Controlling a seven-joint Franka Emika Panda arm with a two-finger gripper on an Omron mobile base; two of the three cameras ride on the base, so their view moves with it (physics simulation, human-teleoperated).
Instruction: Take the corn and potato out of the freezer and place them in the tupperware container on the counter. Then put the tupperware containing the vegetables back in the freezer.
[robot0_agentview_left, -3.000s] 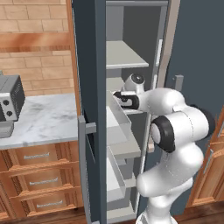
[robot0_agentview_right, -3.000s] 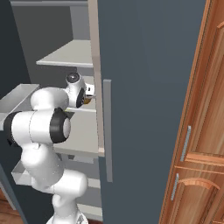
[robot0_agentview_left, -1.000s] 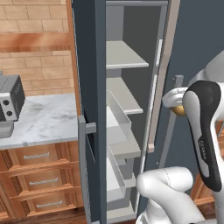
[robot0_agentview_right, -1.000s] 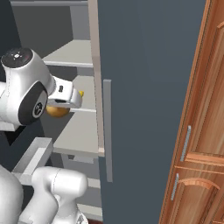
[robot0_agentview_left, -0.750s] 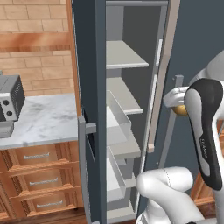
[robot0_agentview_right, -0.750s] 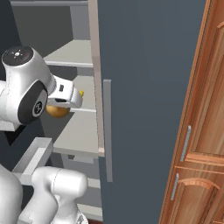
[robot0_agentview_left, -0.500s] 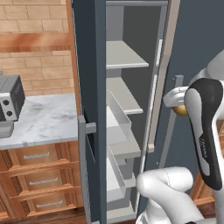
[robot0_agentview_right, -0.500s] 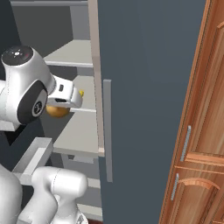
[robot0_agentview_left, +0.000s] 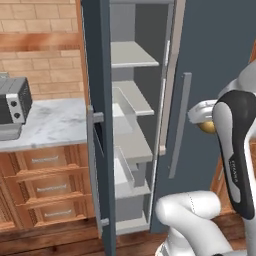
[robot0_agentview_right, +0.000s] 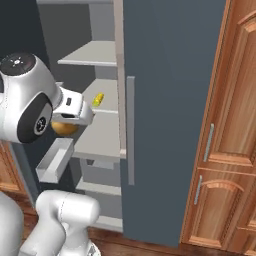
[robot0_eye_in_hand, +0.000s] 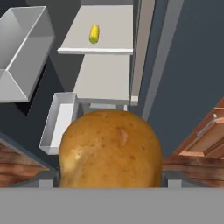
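freezer (robot0_agentview_left: 210, 60) standing open, dark blue-grey, with pale grey inner shelves stacked one above another; corn (robot0_agentview_right: 98, 100) lying alone on a middle shelf, toward that shelf's front edge, seen again as a small yellow cob (robot0_eye_in_hand: 94, 33) from the hand view; lower shelves bare as far as visible; top of the cabinet cut off in both base views.

white door bins (robot0_eye_in_hand: 24, 48) hanging on the open door, the larger upper one showing nothing inside, the narrower lower one (robot0_eye_in_hand: 59, 122) likewise, though a corner of its near end hidden behind the potato.

counter (robot0_agentview_left: 50, 125) to the left of the freezer, marbled white and grey over brown drawers; toaster oven (robot0_agentview_left: 12, 107) at its far left, cut off by the frame edge; tupperware container not made out on the visible stretch of counter.

brown wooden cabinet doors (robot0_agentview_right: 225, 150) to the right of the freezer, closed.

potato (robot0_eye_in_hand: 111, 151) clamped in the gripper (robot0_eye_in_hand: 109, 179), held outside the freezer, in front of its open compartment; jaws spread wide around it; fingertips (robot0_eye_in_hand: 173, 178) barely showing either side, mostly covered by the potato; from the base views only a golden sliver of potato (robot0_agentview_left: 206, 126) visible beneath the white hand, the rest hidden by the arm.
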